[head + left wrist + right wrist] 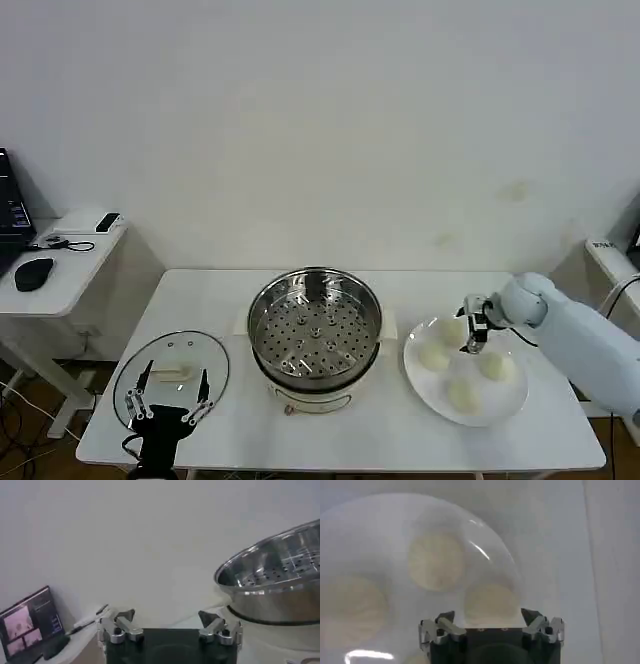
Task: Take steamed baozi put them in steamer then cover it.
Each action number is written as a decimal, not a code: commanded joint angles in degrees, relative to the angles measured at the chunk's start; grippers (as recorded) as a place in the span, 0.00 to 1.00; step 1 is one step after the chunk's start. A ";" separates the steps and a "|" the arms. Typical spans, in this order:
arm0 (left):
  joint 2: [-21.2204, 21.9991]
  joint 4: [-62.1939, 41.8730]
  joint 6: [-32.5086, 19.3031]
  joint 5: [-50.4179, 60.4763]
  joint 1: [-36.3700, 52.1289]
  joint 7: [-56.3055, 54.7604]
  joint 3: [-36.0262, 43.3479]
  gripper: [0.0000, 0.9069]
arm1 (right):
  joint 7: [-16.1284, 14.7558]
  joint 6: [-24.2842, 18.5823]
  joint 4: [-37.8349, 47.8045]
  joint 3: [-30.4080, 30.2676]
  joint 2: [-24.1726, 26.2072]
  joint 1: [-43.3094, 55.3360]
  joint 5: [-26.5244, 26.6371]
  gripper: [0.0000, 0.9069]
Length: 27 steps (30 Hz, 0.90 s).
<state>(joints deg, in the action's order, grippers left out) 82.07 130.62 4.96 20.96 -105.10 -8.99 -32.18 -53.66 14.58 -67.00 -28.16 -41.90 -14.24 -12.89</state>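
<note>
Several cream-white steamed baozi [433,357] lie on a white plate [510,405] at the table's right. My right gripper [473,335] hangs open just above them. In the right wrist view one baozi [492,602] sits between the spread fingers of the right gripper [487,614], with two others [436,560] farther off on the plate [380,525]. The shiny steamer [314,335] stands uncovered at the table's middle, its perforated tray bare. The glass cover [170,378] lies flat at the front left. My left gripper [170,405] is open over its near edge; from the left gripper [166,615] the steamer [280,575] shows.
A side desk [60,270] with a mouse [33,272] and a laptop [30,620] stands left of the white table. The wall runs close behind. The table's front edge lies just beyond the cover and the plate.
</note>
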 commanded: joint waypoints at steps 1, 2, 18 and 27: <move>-0.08 0.08 -0.04 0.09 -0.04 -0.02 0.01 1.00 | 0.38 0.38 2.04 -1.16 -1.70 0.81 -1.18 0.83; -0.07 0.13 -0.04 0.09 -0.08 -0.01 -0.01 1.00 | 0.39 0.38 2.06 -1.15 -1.69 0.79 -1.16 0.82; 0.12 0.79 -0.36 0.33 -0.73 -0.26 -0.03 1.00 | -0.23 -0.62 1.35 -1.18 -0.75 1.78 -1.68 0.60; -0.03 0.64 -0.44 0.20 -1.10 -0.30 -0.09 1.00 | -2.17 -3.65 -4.14 -7.39 5.20 11.80 3.00 0.60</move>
<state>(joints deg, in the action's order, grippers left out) 82.10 131.34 4.53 21.19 -106.16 -9.26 -32.26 -54.76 12.91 -66.98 -30.50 -41.11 -10.93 -13.82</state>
